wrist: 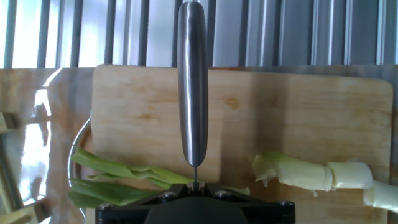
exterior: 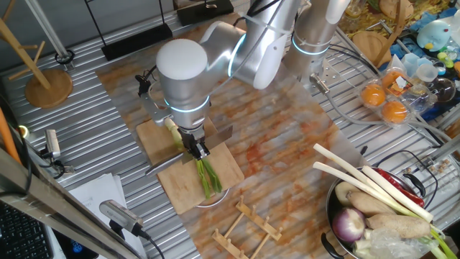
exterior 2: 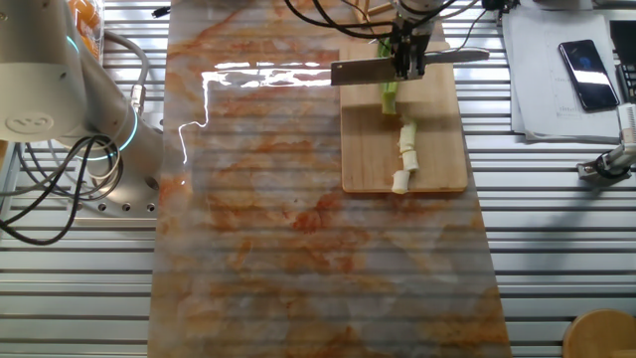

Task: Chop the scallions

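Marbled tabletop (exterior 2: 298, 249), wooden cutting board (exterior 2: 437, 159): scallions (exterior 2: 405, 154) lie across board, white end partly cut. My tool (exterior 2: 409, 52) clenched on knife (exterior 2: 378, 68). Stalk light, soft, rolls easily; press down on firm white section.

A rectangular pale wooden cutting board (exterior: 215, 173) lies under the silver arm's black two-finger gripper (exterior: 195, 148), clamped around a steel knife (exterior: 169, 162). Green-leaved scallions (exterior: 208, 177) lie on that board, leaves reaching its near edge.
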Motion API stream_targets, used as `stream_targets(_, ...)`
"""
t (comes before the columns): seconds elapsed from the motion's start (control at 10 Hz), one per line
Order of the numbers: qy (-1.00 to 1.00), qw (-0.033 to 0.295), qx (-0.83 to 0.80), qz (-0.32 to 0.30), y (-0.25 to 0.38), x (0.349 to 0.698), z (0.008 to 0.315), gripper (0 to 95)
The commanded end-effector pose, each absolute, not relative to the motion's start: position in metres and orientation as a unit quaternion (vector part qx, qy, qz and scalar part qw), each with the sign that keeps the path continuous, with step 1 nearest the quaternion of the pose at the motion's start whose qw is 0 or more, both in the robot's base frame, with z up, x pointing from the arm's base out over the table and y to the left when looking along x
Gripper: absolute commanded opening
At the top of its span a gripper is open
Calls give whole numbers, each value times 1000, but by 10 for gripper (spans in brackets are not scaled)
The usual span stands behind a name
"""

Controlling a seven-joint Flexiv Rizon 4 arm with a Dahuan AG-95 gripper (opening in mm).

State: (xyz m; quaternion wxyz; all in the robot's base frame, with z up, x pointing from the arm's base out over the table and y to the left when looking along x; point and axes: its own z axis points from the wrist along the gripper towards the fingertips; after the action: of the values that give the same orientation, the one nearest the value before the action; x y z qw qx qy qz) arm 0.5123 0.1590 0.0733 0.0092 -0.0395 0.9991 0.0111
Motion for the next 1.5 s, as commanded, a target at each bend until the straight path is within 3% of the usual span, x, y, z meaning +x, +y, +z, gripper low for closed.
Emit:
stream_targets(0.1,999,14,-38,10,158,513,71,0)
stream_targets(1.5,999,27,-39,12,155,498,55,0)
